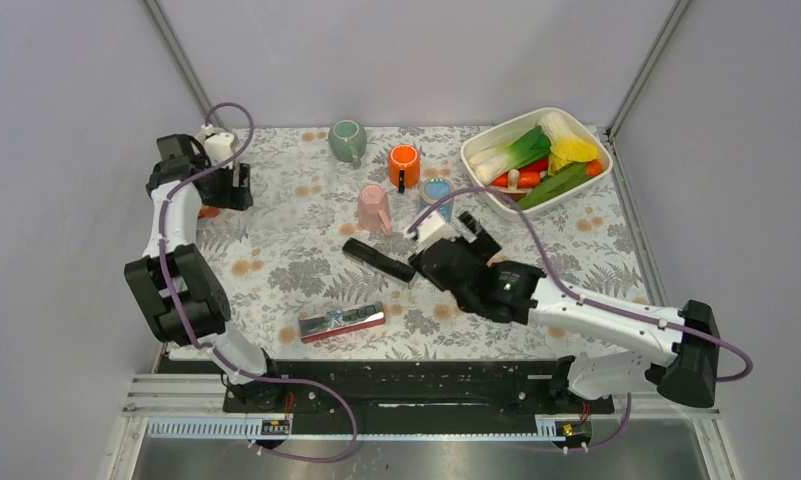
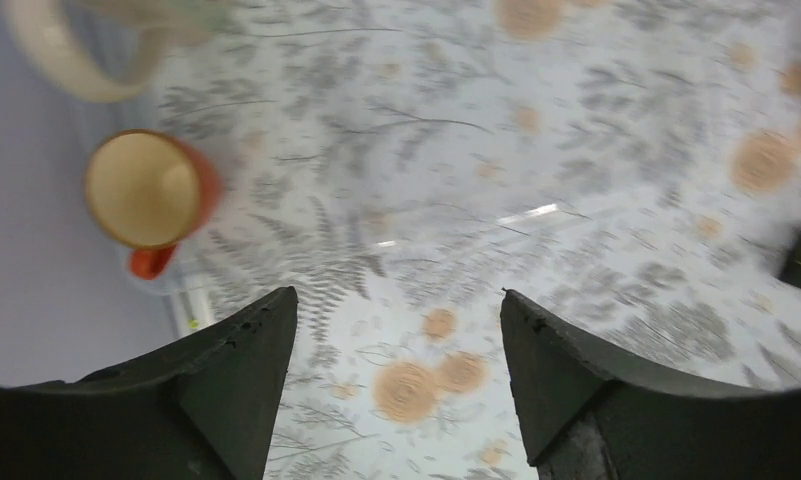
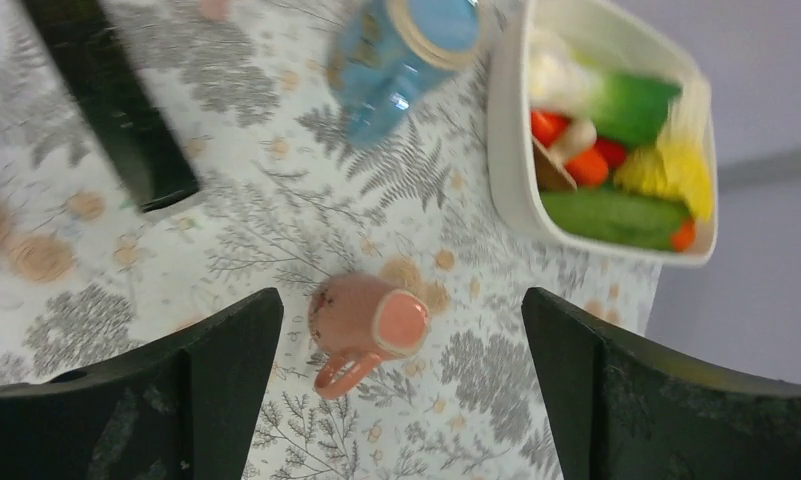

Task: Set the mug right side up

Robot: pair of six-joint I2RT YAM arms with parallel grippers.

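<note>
While the pink mug (image 3: 368, 325) seems to sit mouth-down on the table (image 1: 276, 250) near the blue mug (image 3: 401, 55), the right gripper (image 3: 401, 300), jaws spread and empty, should descend squarely around its body, avoiding the handle (image 3: 334, 375), with the left gripper (image 2: 396, 295) likewise spread, holding nothing.

Pink mug (image 1: 374, 208), orange mug (image 1: 404, 165), blue mug (image 1: 436, 192), grey fern-print tablecloth (image 1: 296, 262)
</note>
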